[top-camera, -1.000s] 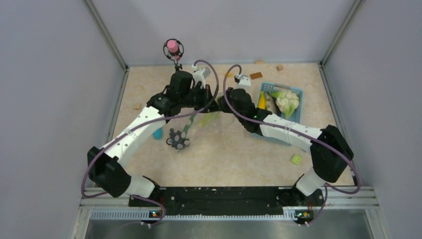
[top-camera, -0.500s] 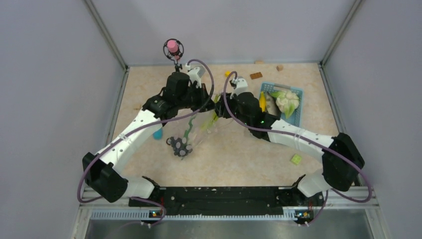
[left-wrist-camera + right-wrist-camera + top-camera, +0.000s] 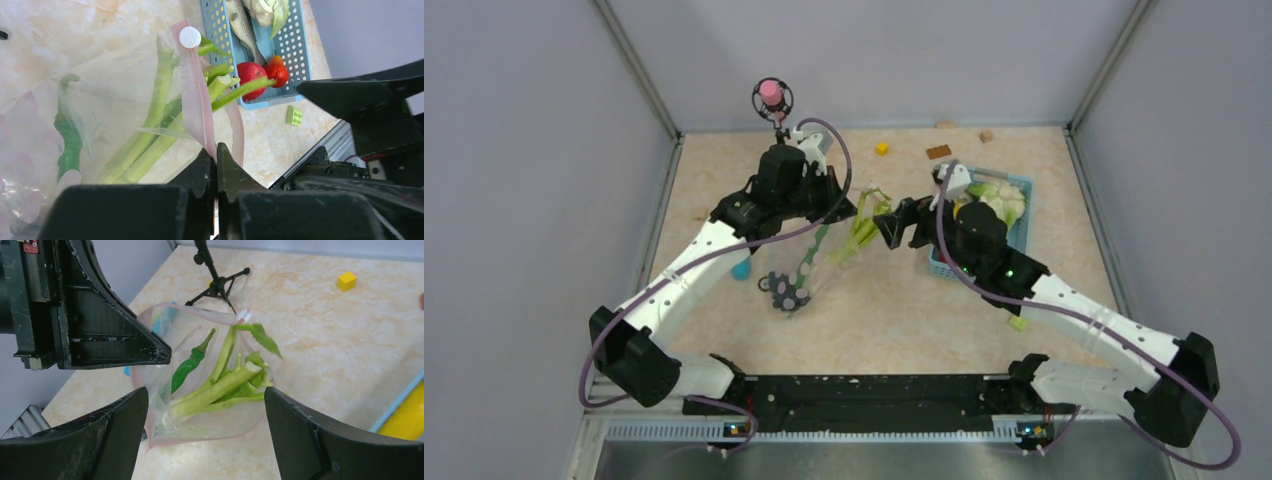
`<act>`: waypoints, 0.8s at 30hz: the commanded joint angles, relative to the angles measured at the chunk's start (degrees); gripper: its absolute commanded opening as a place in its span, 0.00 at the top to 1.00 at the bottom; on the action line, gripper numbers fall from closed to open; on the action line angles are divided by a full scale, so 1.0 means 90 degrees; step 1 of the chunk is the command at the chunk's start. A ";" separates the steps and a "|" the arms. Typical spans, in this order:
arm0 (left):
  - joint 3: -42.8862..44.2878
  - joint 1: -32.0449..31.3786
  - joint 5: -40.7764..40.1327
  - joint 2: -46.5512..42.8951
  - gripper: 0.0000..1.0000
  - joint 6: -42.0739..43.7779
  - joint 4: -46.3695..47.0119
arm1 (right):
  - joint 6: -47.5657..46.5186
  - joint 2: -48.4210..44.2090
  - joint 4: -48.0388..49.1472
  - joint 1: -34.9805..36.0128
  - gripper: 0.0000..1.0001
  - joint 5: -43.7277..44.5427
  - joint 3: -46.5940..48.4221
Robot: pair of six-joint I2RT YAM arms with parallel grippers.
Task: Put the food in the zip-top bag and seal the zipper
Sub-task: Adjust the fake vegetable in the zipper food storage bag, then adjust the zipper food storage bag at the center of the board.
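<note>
The zip-top bag (image 3: 110,85) is thin clear plastic film, glossy and full of creases; its zipper (image 3: 196,105) is a smooth, matt pink plastic strip. The leafy green stalks (image 3: 220,387) look like smooth plastic with soft shine, and the red round fruits (image 3: 251,75) are glossier. The basket (image 3: 295,45) is perforated light-blue plastic. The table (image 3: 320,335) has a matt, marble-patterned surface.

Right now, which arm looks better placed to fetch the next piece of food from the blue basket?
The right. The right claw is open and empty, close to the basket with the red fruits. The left claw is shut on the zip-top bag's pink edge.
</note>
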 commanded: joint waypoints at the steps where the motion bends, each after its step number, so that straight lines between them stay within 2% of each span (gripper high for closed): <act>1: 0.0155 -0.0009 -0.0020 -0.0156 1.00 -0.0034 0.0388 | -0.0116 -0.0719 -0.0091 0.0030 0.15 0.0705 -0.0292; 5: 0.0142 -0.0011 0.0005 -0.0168 1.00 -0.0024 0.0368 | 0.0121 -0.1149 -0.0479 -0.0036 0.15 0.1258 -0.0538; 9: 0.0140 -0.0010 0.0035 -0.0190 1.00 -0.0032 0.0386 | 0.0580 -0.1316 -0.0831 -0.0141 0.20 0.1229 -0.0755; 15: 0.0157 -0.0010 0.0076 -0.0177 1.00 -0.0053 0.0396 | 0.1248 -0.0858 -0.1040 -0.0194 0.28 0.1369 -0.0832; 20: 0.0155 -0.0012 0.0000 -0.0229 1.00 -0.0024 0.0310 | 0.1588 -0.0575 -0.1140 -0.0203 0.29 0.1695 -0.0780; 24: 0.0143 -0.0010 0.0030 -0.0259 1.00 -0.0031 0.0339 | 0.1809 -0.0419 -0.1009 -0.0250 0.30 0.1442 -0.0851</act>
